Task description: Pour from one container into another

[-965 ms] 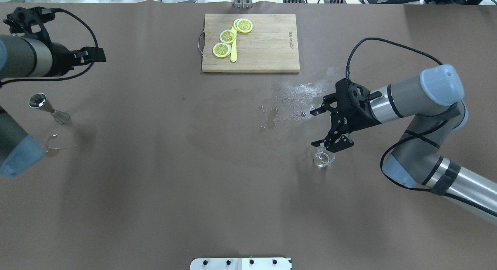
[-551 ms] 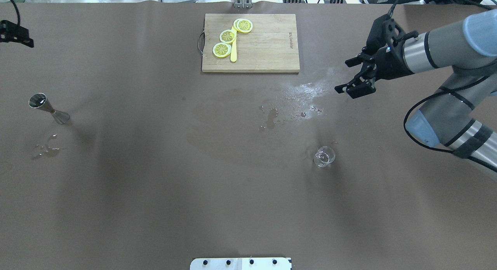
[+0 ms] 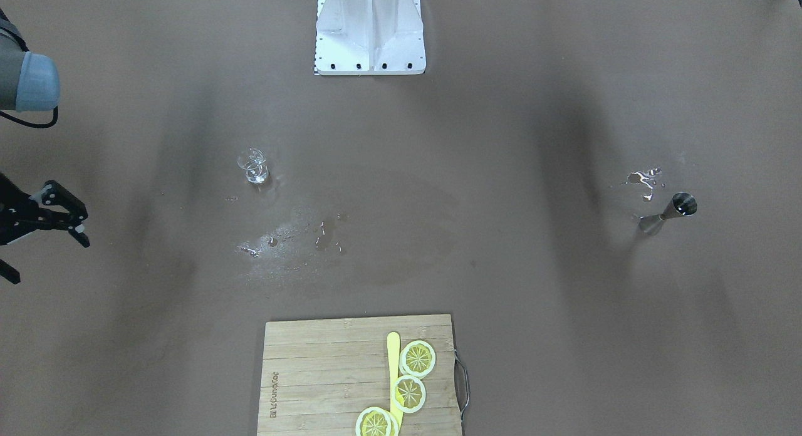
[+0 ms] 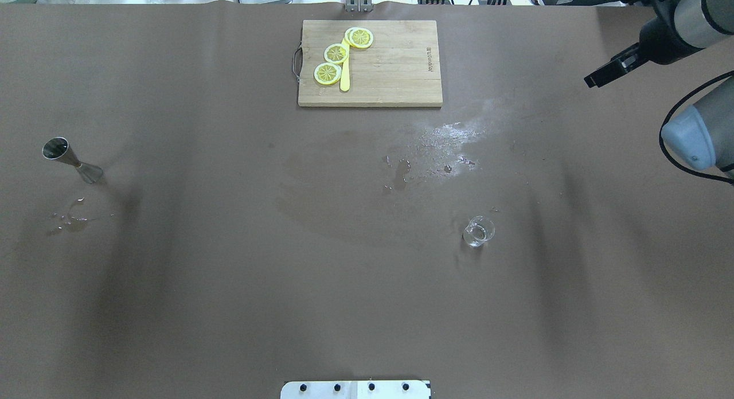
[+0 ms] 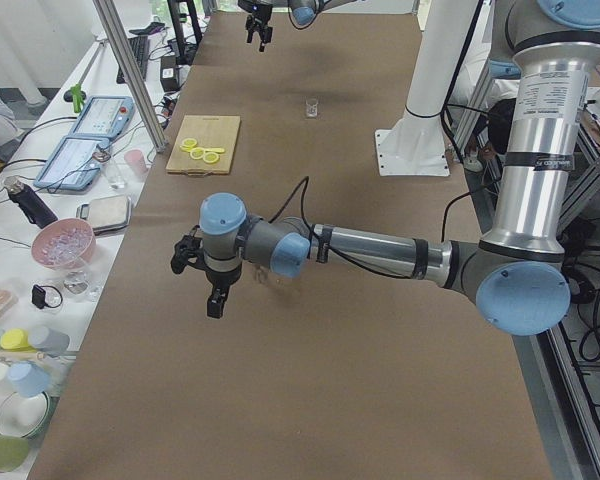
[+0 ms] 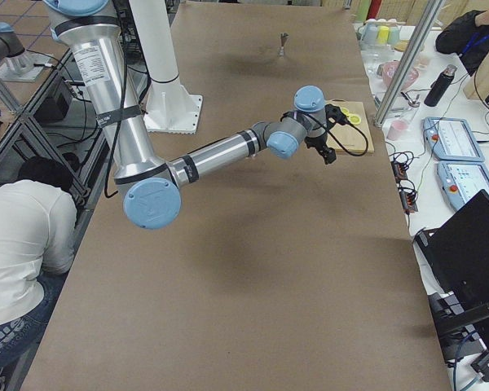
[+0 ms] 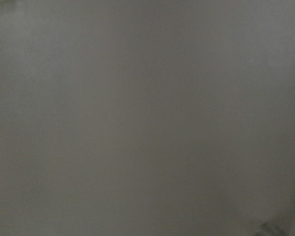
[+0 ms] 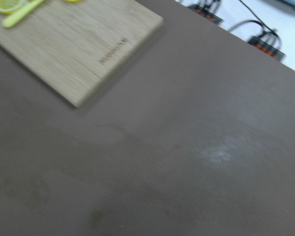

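Note:
The clear glass beaker [image 4: 479,231] stands upright and alone right of the table's middle, also visible as the beaker [image 3: 254,166]. Far off at the left edge stands the steel jigger [image 4: 71,160], seen again as the jigger [image 3: 669,213]. My right gripper [image 3: 49,259] hangs open and empty, well away from the beaker; overhead it shows at the far right corner. My left gripper [image 5: 205,280] appears only in the exterior left view, raised over the table, and I cannot tell whether it is open or shut.
A wooden cutting board [image 4: 395,72] with lemon slices [image 4: 336,53] and a yellow knife lies at the back middle. Wet splashes [image 4: 447,136] spread between board and beaker. A small puddle [image 4: 71,218] lies near the jigger. The white robot base [image 3: 369,35] stands at the near edge.
My right gripper rose from beside the beaker and swung back to the far right corner. The left arm drew out of the overhead view. Beaker and jigger stayed in place.

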Controlling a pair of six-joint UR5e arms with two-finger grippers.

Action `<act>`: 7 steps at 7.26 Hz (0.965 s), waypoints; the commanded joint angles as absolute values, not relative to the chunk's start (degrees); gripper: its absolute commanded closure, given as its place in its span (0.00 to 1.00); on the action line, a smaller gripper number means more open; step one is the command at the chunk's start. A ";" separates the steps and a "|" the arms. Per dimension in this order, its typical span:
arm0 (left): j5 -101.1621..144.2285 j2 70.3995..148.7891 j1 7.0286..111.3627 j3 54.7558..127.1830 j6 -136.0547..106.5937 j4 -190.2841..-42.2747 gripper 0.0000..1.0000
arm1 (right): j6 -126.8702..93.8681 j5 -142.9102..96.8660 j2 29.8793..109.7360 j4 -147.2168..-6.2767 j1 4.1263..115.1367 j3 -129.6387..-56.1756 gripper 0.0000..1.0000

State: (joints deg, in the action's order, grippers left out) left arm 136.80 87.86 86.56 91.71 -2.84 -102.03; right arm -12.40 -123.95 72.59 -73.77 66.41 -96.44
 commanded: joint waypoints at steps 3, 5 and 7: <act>139.92 77.62 94.90 91.32 7.21 -99.34 0.02 | -11.78 -124.98 76.10 -92.25 74.16 -96.94 0.00; 139.92 74.11 99.14 93.33 7.30 -98.09 0.02 | -11.34 -125.85 80.75 -91.50 77.06 -96.59 0.00; 139.92 74.00 99.32 92.64 7.38 -96.86 0.01 | -6.18 -127.88 84.18 -91.49 78.65 -96.59 0.00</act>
